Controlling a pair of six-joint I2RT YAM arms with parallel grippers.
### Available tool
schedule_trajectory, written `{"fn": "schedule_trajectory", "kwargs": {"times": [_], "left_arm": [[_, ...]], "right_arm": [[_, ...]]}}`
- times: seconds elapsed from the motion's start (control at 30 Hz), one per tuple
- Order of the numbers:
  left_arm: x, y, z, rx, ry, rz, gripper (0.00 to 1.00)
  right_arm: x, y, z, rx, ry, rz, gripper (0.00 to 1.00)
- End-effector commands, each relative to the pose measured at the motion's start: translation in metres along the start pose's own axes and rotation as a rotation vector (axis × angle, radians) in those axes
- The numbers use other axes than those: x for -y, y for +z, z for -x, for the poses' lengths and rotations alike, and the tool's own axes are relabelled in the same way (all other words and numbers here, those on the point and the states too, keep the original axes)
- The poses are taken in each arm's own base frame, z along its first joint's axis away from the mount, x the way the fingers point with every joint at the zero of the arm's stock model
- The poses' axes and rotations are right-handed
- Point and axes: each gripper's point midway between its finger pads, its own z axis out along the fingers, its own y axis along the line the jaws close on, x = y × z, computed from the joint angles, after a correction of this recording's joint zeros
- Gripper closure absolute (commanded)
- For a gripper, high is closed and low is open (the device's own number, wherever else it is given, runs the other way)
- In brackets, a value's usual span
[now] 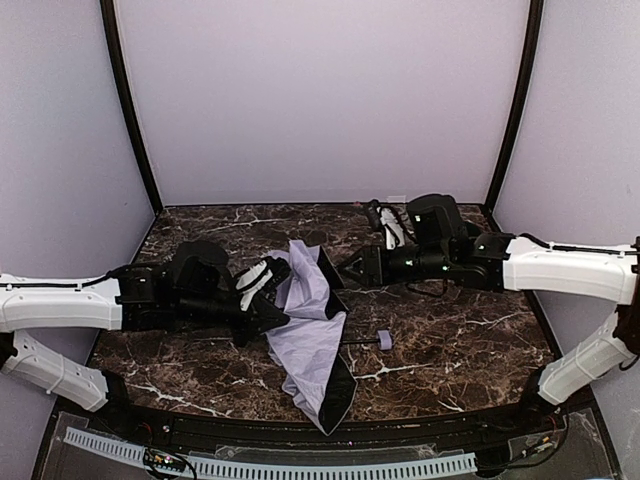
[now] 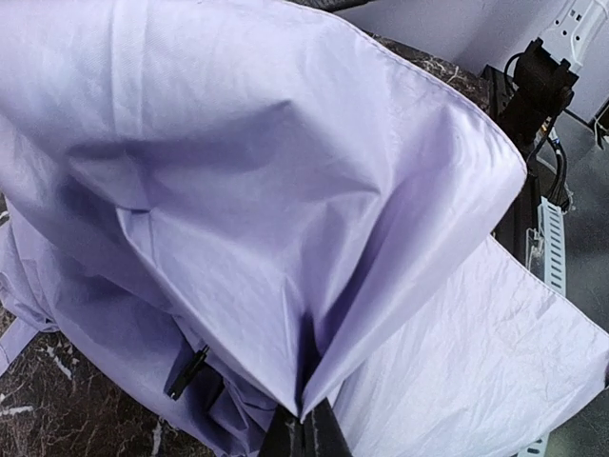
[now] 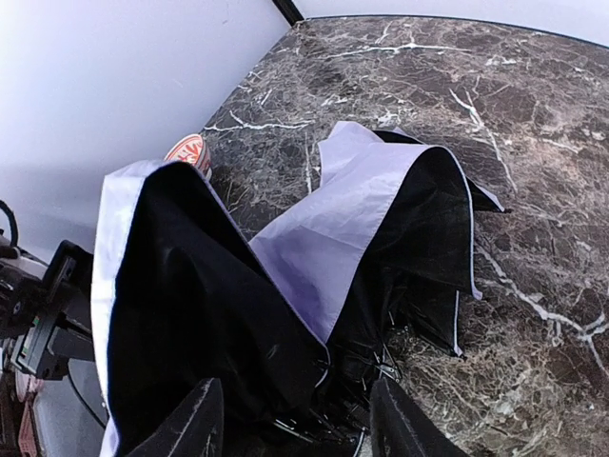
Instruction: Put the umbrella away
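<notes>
umbrella on table | between left gripper and right gripper

Left arm and right arm, white shells, black joints and wrists, thin black cables

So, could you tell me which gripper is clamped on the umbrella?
The left gripper: its jaws pinch a lavender fold of the umbrella; the right gripper's stand open.

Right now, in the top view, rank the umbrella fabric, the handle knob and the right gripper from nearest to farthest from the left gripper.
1. umbrella fabric: mid-table, pinched in the left gripper itself.
2. right gripper: across the fabric, to the right and slightly farther back.
3. handle knob: farther right, lying toward the near edge.
</notes>
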Motion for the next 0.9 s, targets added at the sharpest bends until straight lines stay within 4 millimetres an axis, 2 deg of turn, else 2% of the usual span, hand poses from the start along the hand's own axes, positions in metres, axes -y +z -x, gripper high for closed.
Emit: {"fn": "schedule_trajectory", "kwargs": {"times": [0.0, 0.07, 0.17, 0.23, 0.3, 0.37, 0.43, 0.47, 0.5, 0.57, 0.63, 0.67, 0.77, 0.87], "left_arm": [[0.000, -0.007, 0.006, 0.023, 0.049, 0.006, 1.00], [-0.003, -0.008, 0.009, -0.003, 0.047, 0.025, 1.00], [-0.005, -0.010, 0.015, -0.003, 0.030, 0.042, 1.00], [-0.003, -0.009, 0.016, 0.009, 0.027, 0.036, 1.00], [-0.003, -0.007, 0.015, 0.006, 0.025, 0.042, 1.00], [-0.005, -0.006, 0.014, -0.008, 0.026, 0.056, 1.00], [-0.006, -0.004, 0.015, -0.012, 0.023, 0.064, 1.00], [-0.006, -0.003, 0.016, -0.012, 0.022, 0.064, 1.00], [-0.006, -0.002, 0.016, -0.016, 0.018, 0.067, 1.00], [-0.008, 0.000, 0.013, -0.037, 0.005, 0.077, 1.00], [-0.008, 0.002, 0.010, -0.055, -0.010, 0.079, 1.00], [-0.007, 0.002, 0.009, -0.058, -0.013, 0.078, 1.00], [-0.005, 0.002, 0.004, -0.066, -0.028, 0.077, 1.00], [-0.002, 0.002, 0.011, -0.044, -0.002, 0.058, 1.00]], "right_arm": [[-0.025, -0.016, 0.024, 0.030, -0.050, 0.052, 0.40], [-0.042, -0.018, 0.038, 0.051, -0.094, 0.114, 0.33], [-0.055, -0.003, 0.063, 0.047, -0.093, 0.126, 0.27], [-0.053, 0.015, 0.059, -0.017, -0.079, 0.112, 0.25], [-0.054, 0.029, 0.047, -0.076, -0.053, 0.127, 0.25], [-0.057, 0.036, 0.038, -0.108, -0.027, 0.151, 0.26], [-0.075, 0.035, 0.034, -0.118, -0.018, 0.243, 0.27], [-0.084, 0.036, 0.033, -0.120, -0.022, 0.280, 0.31], [-0.088, 0.038, 0.032, -0.125, -0.021, 0.302, 0.43], [-0.089, 0.045, 0.033, -0.130, -0.012, 0.308, 0.74], [-0.074, 0.051, 0.039, -0.110, 0.012, 0.251, 0.99], [-0.061, 0.052, 0.046, -0.085, 0.027, 0.210, 1.00], [-0.005, 0.054, 0.066, -0.015, 0.071, 0.045, 1.00], [0.046, 0.071, 0.069, -0.037, 0.114, -0.053, 1.00]]}}
